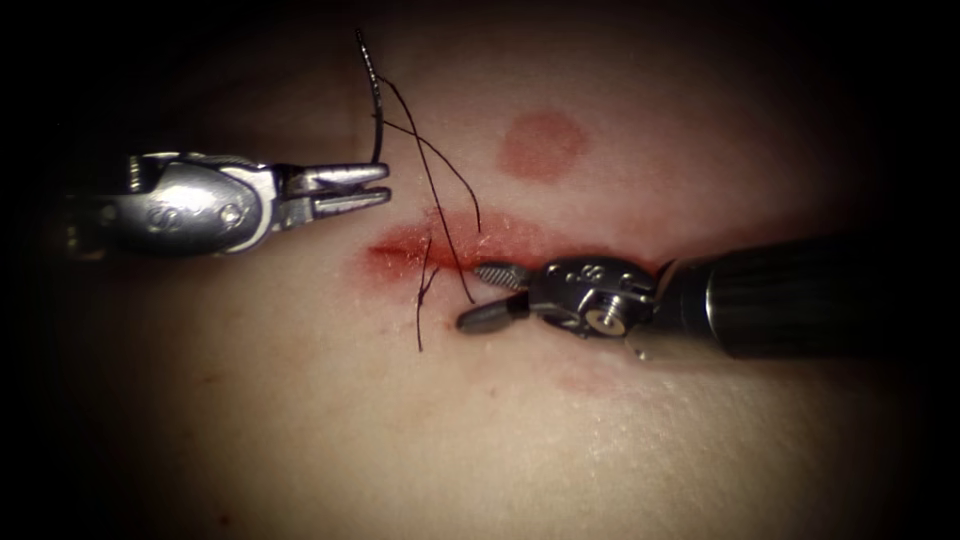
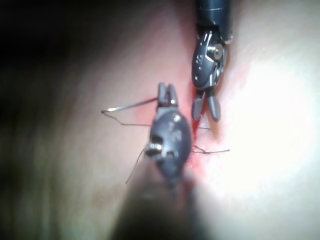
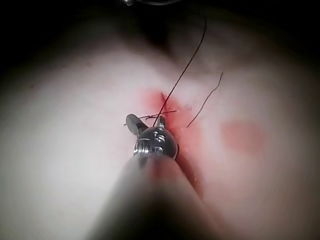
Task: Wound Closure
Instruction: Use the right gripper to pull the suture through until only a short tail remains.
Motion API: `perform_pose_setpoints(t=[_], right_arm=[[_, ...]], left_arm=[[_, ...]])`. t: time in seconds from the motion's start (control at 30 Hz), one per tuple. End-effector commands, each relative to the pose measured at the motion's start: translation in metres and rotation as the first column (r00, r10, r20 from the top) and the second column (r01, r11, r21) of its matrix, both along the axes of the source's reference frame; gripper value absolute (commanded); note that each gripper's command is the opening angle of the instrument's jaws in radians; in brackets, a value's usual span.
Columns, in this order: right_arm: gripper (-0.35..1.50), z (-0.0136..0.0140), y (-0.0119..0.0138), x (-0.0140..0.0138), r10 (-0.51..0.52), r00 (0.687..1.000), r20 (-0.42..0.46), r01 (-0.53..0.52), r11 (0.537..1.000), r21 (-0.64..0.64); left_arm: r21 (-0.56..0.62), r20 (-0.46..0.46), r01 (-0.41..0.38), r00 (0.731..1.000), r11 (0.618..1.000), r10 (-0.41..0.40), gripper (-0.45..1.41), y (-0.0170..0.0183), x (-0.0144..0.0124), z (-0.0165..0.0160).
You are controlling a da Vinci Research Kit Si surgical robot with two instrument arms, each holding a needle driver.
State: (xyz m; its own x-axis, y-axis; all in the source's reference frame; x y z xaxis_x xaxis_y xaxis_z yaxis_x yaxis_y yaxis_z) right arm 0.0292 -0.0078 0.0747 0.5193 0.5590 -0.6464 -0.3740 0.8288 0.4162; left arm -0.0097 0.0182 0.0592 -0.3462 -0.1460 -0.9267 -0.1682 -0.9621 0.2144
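Observation:
The tissue (image 1: 300, 420) carries a short red cut (image 1: 450, 245) across its middle. My left tool (image 1: 386, 186) hovers left of and above the cut, its jaws shut on the curved needle (image 1: 376, 110) that rises from their tip, trailing the dark thread. That thread bends over and runs down across the cut to a point between the jaws of my right tool (image 1: 478, 297). The right tool lies along the cut's right half, open, holding nothing. Loose thread ends (image 1: 421, 310) hang below the cut. The left tool (image 2: 167, 95) holds the needle (image 2: 130, 106); the right tool (image 3: 145, 122) shows its spread jaws.
A round reddish mark (image 1: 542, 145) lies on the tissue above and right of the cut. Red fluid (image 1: 400, 255) stains the cut's left end. The right tool's dark shaft (image 1: 800, 295) covers the cut's right end.

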Motion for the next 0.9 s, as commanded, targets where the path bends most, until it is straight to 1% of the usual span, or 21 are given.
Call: perform_pose_setpoints(t=[0.03, 0.17, 0.27, 0.33, 0.4, 0.47, 0.53, 0.57, 0.6, 0.63, 0.67, 0.9], right_arm=[[1.24, 0.0011, -0.0004, 0.0005, 0.006, 1.000, 0.011, -0.006, 1.000, -0.007], [1.16, 0.0020, -0.0008, 0.0006, 0.006, 1.000, 0.014, -0.006, 1.000, -0.004], [1.16, 0.0026, -0.0012, 0.0011, -0.009, 1.000, 0.020, 0.009, 1.000, 0.001], [1.13, 0.0033, -0.0018, 0.0016, -0.029, 0.999, 0.023, 0.029, 1.000, 0.010], [1.08, 0.0036, -0.0020, 0.0018, -0.032, 0.999, 0.023, 0.032, 0.999, 0.009], [0.98, 0.0037, -0.0021, 0.0018, -0.033, 0.999, 0.021, 0.033, 0.999, 0.010], [0.81, 0.0038, -0.0019, 0.0018, -0.036, 0.999, 0.018, 0.036, 0.999, 0.014], [0.64, 0.0038, -0.0018, 0.0018, -0.039, 0.999, 0.013, 0.039, 0.999, 0.017], [0.30, 0.0038, -0.0017, 0.0018, -0.044, 0.999, 0.007, 0.044, 0.999, 0.021], [-0.18, 0.0038, -0.0017, 0.0018, -0.051, 0.999, -0.002, 0.051, 0.998, 0.026], [-0.35, 0.0039, -0.0017, 0.0018, -0.055, 0.998, -0.007, 0.055, 0.998, 0.029], [-0.35, 0.0033, -0.0019, 0.0017, -0.068, 0.998, -0.005, 0.068, 0.997, 0.038]], left_arm=[[-0.002, 0.000, -0.001, 1.000, 1.000, 0.001, -0.35, -0.0002, -0.0004, 0.0006], [-0.006, 0.000, -0.004, 1.000, 1.000, 0.004, -0.35, -0.0007, 0.0002, 0.0007], [-0.008, -0.001, -0.005, 1.000, 1.000, 0.005, -0.35, -0.0009, 0.0005, 0.0007], [-0.009, -0.003, -0.005, 1.000, 1.000, 0.005, -0.35, -0.0011, 0.0005, 0.0008], [-0.010, -0.003, -0.004, 1.000, 1.000, 0.004, -0.35, -0.0013, 0.0005, 0.0008], [-0.012, -0.004, -0.004, 1.000, 1.000, 0.004, -0.35, -0.0014, 0.0005, 0.0008], [-0.012, -0.005, -0.004, 1.000, 1.000, 0.004, -0.35, -0.0015, 0.0005, 0.0009], [-0.012, -0.005, -0.004, 1.000, 1.000, 0.004, -0.35, -0.0015, 0.0005, 0.0009], [-0.013, -0.005, -0.004, 1.000, 1.000, 0.004, -0.35, -0.0015, 0.0006, 0.0009], [-0.013, -0.005, -0.004, 1.000, 1.000, 0.004, -0.35, -0.0015, 0.0006, 0.0009], [-0.013, -0.005, -0.004, 1.000, 1.000, 0.004, -0.35, -0.0016, 0.0006, 0.0010], [-0.017, -0.006, -0.005, 1.000, 1.000, 0.005, -0.35, -0.0019, 0.0008, 0.0013]])
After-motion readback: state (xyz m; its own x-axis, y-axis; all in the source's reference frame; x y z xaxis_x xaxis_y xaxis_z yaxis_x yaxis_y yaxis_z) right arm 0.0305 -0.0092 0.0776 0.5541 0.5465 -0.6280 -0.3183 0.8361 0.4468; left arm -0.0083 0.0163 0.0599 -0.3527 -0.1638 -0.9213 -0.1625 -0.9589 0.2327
